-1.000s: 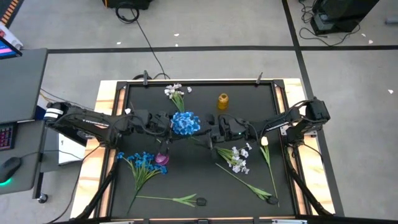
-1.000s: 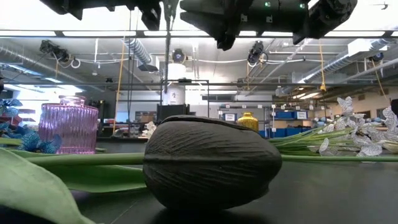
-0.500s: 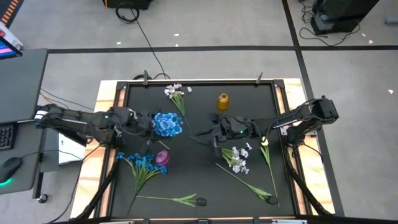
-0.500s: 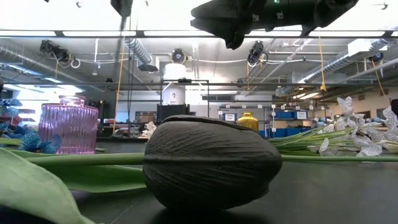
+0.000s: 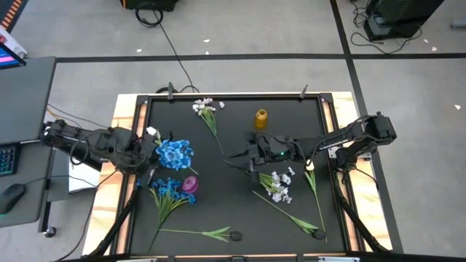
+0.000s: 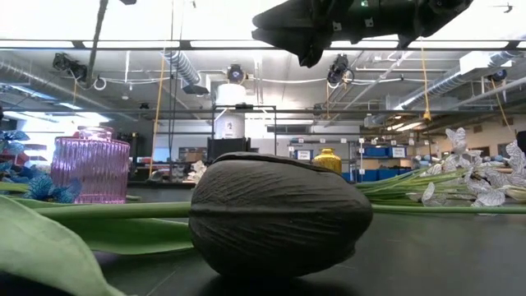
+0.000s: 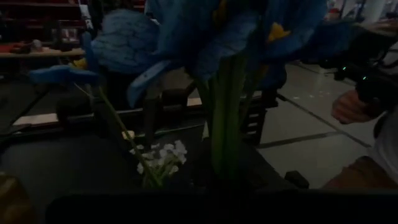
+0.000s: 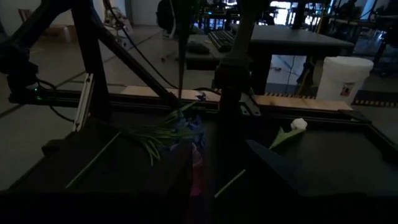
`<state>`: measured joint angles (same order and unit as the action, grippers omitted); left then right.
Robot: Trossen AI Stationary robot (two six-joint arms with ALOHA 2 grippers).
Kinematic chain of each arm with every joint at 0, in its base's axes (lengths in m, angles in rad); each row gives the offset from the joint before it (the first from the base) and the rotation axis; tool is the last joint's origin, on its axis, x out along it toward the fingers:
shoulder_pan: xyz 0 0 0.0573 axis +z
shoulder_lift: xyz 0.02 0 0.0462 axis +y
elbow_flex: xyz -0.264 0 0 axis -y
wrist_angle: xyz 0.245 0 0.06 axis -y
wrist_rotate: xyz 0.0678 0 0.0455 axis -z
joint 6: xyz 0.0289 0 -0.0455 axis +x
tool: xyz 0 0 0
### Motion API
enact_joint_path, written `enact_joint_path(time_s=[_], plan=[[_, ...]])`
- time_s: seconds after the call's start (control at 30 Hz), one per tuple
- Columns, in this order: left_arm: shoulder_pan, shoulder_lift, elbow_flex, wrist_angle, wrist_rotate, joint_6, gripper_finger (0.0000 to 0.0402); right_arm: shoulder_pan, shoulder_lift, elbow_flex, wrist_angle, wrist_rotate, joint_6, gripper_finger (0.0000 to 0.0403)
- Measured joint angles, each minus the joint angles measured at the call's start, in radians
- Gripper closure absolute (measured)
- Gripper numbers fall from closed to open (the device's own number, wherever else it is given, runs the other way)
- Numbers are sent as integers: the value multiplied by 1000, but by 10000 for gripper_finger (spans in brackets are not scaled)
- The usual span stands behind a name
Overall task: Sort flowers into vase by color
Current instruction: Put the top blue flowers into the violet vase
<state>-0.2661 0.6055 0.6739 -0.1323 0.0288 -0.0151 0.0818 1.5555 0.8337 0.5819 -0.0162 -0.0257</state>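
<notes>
My left gripper (image 5: 154,154) sits over the table's left part, shut on a bunch of blue blossoms (image 5: 175,154); the pink vase (image 5: 189,185) stands just nearer. More blue flowers (image 5: 164,191) lie beside the vase. My right gripper (image 5: 231,159) hovers open above the table's middle, touching nothing. White sprays lie at the far edge (image 5: 204,108) and right of centre (image 5: 279,185). A white tulip (image 5: 309,166) lies at the right. A dark bud (image 6: 275,215) lies close to the low camera. My left gripper pinches the blue bunch by its green stems (image 7: 227,140) just below the blossoms, coming level from the table's left. The fingers themselves are lost in the dark. The bunch is lifted clear and about upright, with a stem end (image 6: 96,41) hanging below, slightly tilted.
A small yellow vase (image 5: 261,118) stands toward the far edge. A long green stem (image 5: 284,211) and a leafy tulip stem (image 5: 196,233) lie along the near part. Raised black rails (image 5: 124,124) edge the black table.
My left gripper has carried the blue bunch from the table's middle toward the left edge and slightly nearer, ending beside the pink vase. The bunch stays lifted and upright. The other flowers have not moved.
</notes>
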Motion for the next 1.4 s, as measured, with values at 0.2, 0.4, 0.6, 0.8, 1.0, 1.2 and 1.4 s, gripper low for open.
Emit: enact_joint_path(time_s=[0.2,0.4,0.6,0.8,1.0,1.2,1.4], plan=[[-20,-20,0,-16,-17,60,381,0,0,0,0,0,5,251],[-20,-34,-40,-27,-17,80,381,0,0,0,0,0,7,251],[-17,-136,-177,123,-17,73,381,0,0,0,3,0,8,251],[-17,-205,-248,173,-18,42,381,0,1,0,16,-1,8,251],[-17,-207,-297,186,-21,10,381,0,1,0,31,-1,8,251],[-16,-207,-323,202,-36,8,381,0,1,0,31,-1,8,250],[-16,-207,-323,173,-36,7,381,0,1,0,30,-1,8,250]])
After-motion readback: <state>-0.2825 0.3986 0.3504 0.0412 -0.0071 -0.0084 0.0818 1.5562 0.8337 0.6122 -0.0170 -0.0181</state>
